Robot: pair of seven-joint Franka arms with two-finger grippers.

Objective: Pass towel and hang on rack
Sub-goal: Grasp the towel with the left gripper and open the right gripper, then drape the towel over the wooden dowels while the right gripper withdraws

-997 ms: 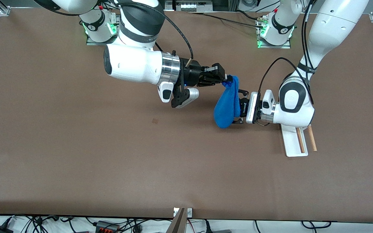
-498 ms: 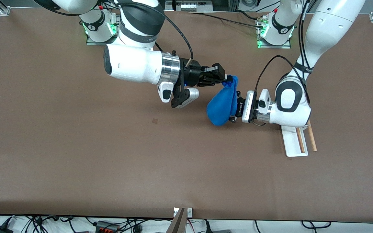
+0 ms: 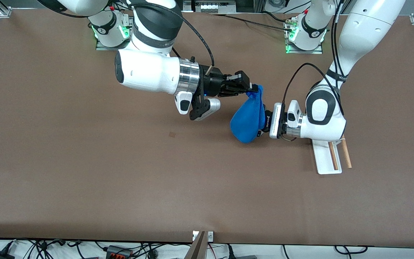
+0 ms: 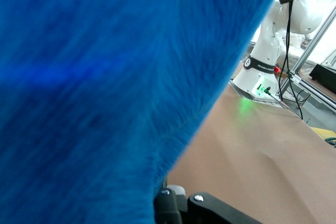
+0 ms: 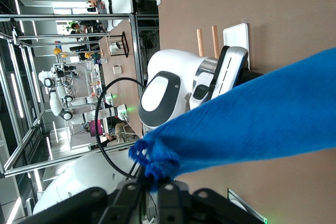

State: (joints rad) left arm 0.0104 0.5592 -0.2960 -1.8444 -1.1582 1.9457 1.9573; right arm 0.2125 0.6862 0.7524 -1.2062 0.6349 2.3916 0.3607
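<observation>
Right tool [image 3: 251, 88]: clamped on the bunched top corner of the towel [image 3: 247, 119], up in the air over the middle of the tabletop [image 3: 84, 172]. Towel: hanging as a blue pouch at 6 o'clock from that tool. Left tool [image 3: 263, 123]: pressed into the towel from 3 o'clock; fingers closed. Rack [image 3: 327, 156]: standing on the tabletop at 4 o'clock from the towel, partly under the left arm.

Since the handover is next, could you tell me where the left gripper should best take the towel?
Probably the towel's hanging bulk, approached level from the rack's end. The right gripper pinches only its top corner, so the cloth sags free beneath, facing the left gripper.
</observation>
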